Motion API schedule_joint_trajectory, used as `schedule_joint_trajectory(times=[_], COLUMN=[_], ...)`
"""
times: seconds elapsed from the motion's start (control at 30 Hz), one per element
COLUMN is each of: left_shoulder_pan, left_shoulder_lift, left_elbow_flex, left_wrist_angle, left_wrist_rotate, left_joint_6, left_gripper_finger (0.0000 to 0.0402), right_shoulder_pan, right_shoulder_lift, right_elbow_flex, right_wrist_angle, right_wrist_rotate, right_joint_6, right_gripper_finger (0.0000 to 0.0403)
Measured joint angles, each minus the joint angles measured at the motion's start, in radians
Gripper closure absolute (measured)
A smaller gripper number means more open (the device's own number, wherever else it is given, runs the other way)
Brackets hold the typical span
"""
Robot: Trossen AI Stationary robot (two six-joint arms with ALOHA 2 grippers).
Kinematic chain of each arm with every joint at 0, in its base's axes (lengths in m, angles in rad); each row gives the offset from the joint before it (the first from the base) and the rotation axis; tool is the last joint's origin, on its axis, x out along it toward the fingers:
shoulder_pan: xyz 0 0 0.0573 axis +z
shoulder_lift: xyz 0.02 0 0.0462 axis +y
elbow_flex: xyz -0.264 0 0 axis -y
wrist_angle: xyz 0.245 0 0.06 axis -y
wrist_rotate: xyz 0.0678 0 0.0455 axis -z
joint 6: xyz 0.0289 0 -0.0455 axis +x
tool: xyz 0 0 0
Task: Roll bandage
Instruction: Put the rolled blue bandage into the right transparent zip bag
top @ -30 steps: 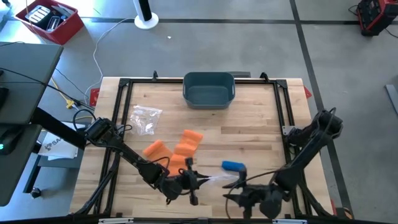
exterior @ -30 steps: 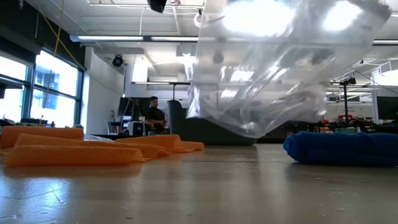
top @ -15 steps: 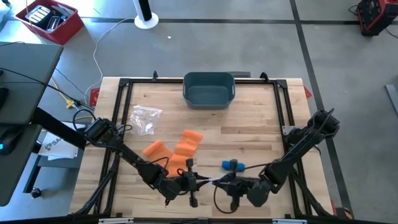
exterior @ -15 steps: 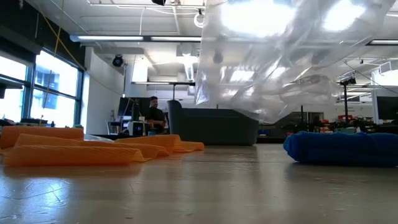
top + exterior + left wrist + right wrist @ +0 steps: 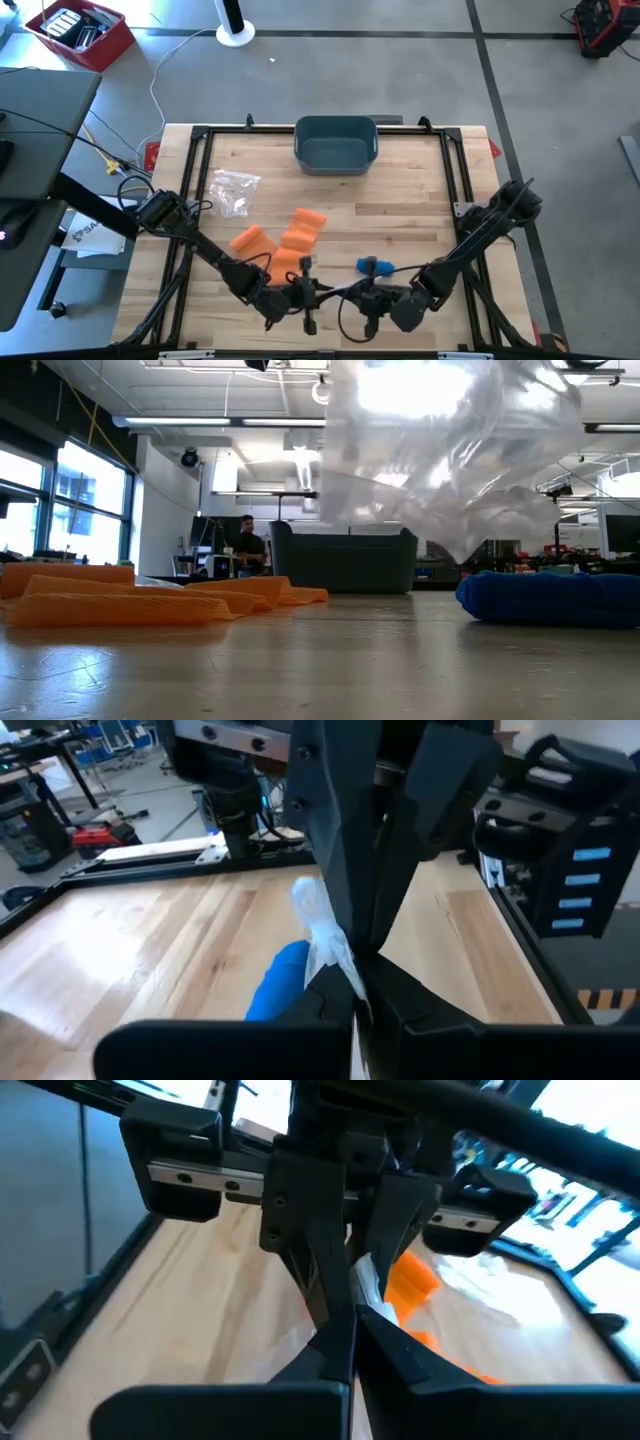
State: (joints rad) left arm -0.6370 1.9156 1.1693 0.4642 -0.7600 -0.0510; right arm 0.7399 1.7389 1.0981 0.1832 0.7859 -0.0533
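Left pincer (image 5: 318,292), right pincer (image 5: 350,293) both clamp clear plastic bag (image 5: 450,470).

Dark jointed arms, black cables

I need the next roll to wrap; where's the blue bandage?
High view: blue bandage lies right of the orange bandages, just beyond the right gripper.

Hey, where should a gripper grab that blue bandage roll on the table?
Grip the blue bandage roll across its short sides, coming straight down from above. It lies flat and low on the table, its long side running left-right, with bare wood around it.
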Motion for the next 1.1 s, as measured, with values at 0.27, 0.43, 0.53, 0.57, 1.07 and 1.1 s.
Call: schedule_joint_trajectory(times=[0.27,0.43,0.53,0.57,1.07,1.1], left_shoulder_pan=[0.001,0.001,0.000,0.001,0.009,0.007], left_shoulder_lift=[0.000,0.000,0.000,0.000,0.000,0.000], left_elbow_flex=[0.002,0.002,0.002,0.002,0.002,0.002], left_wrist_angle=[-0.004,-0.005,-0.007,-0.006,-0.002,-0.002], left_wrist_rotate=[0.000,0.000,0.000,0.000,-0.001,-0.001], left_joint_6=[-0.015,-0.015,-0.016,-0.016,-0.016,-0.016], left_gripper_finger=[0.0401,0.0401,0.0401,0.0401,0.0401,0.0401], right_shoulder_pan=[0.037,0.009,-0.004,-0.008,0.014,0.025], right_shoulder_lift=[-0.058,-0.056,-0.050,-0.050,-0.066,-0.076], right_elbow_flex=[0.000,0.000,0.000,0.000,0.000,0.000], right_wrist_angle=[-0.109,-0.144,-0.131,-0.126,-0.025,-0.028], right_wrist_rotate=[0.098,0.043,0.025,0.017,0.051,0.049], right_joint_6=[0.080,0.155,0.158,0.158,0.029,0.027], right_gripper_finger=[0.0399,0.0399,0.0399,0.0399,0.0399,0.0399])
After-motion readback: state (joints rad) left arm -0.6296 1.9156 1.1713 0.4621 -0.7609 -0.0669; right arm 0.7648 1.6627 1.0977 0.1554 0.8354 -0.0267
